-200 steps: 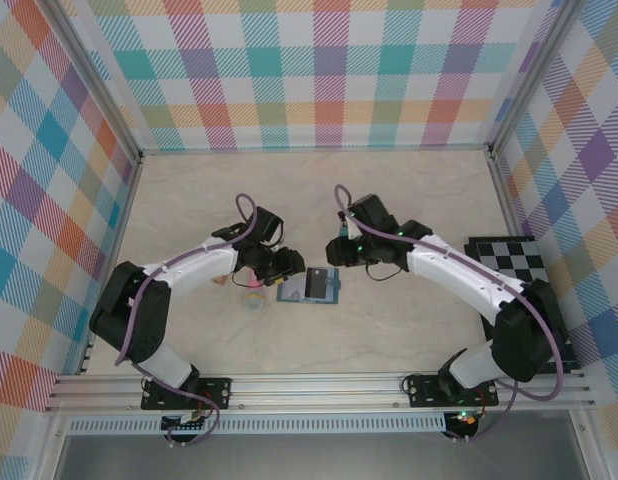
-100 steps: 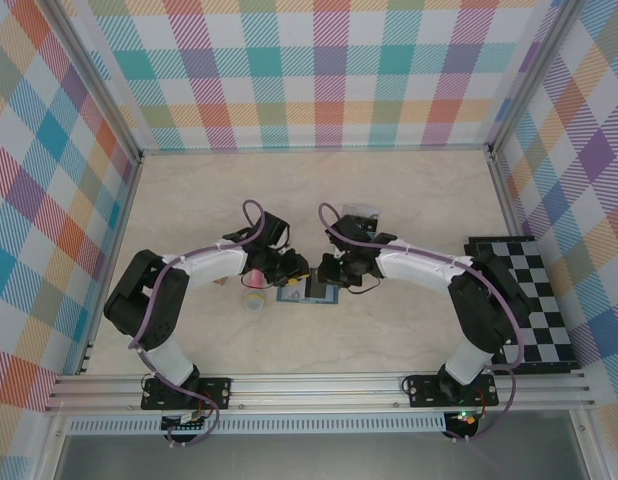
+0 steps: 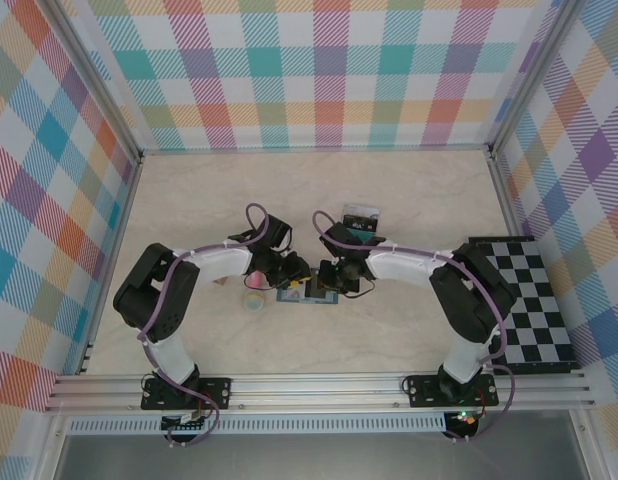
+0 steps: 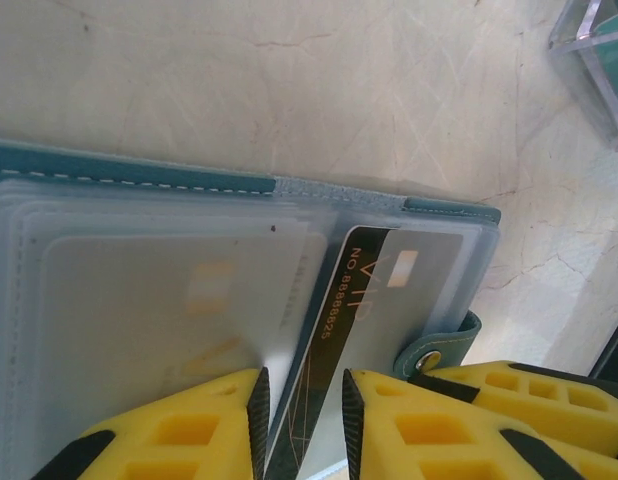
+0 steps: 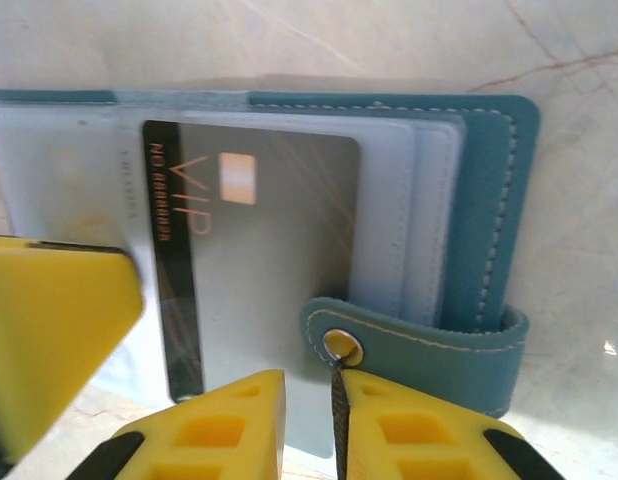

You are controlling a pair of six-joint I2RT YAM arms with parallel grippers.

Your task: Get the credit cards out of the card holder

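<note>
- Top external view: the card holder (image 3: 311, 293) is seen lying open on the bench (image 3: 419, 190). It is about midway between the left and right edges and nearer the near edge than the far one. The left fingers (image 3: 293, 272) and right fingers (image 3: 332, 277) are set at its left and right sides.
- Left wrist view: the left fingers (image 4: 239, 415) are drawn nearly together on the lower edge of a credit card (image 4: 399, 300). The card is dark-striped, marked VIP and housed in a clear sleeve (image 4: 139, 290). Whether the sleeve is pinched too cannot be told.
- The credit card is judged light, thin, stiff and glossy, so a slip is likely. It is best taken by its exposed short edge and drawn straight along the pocket.
- Right wrist view: the right fingers (image 5: 254, 415) are closed to a narrow gap at the snap strap (image 5: 429, 350) of the card holder (image 5: 489, 200). A pinch on the strap end is not yet made.
- The card holder is judged light and floppy, liable to be dragged with the card unless it is pinned by strap or cover.
</note>
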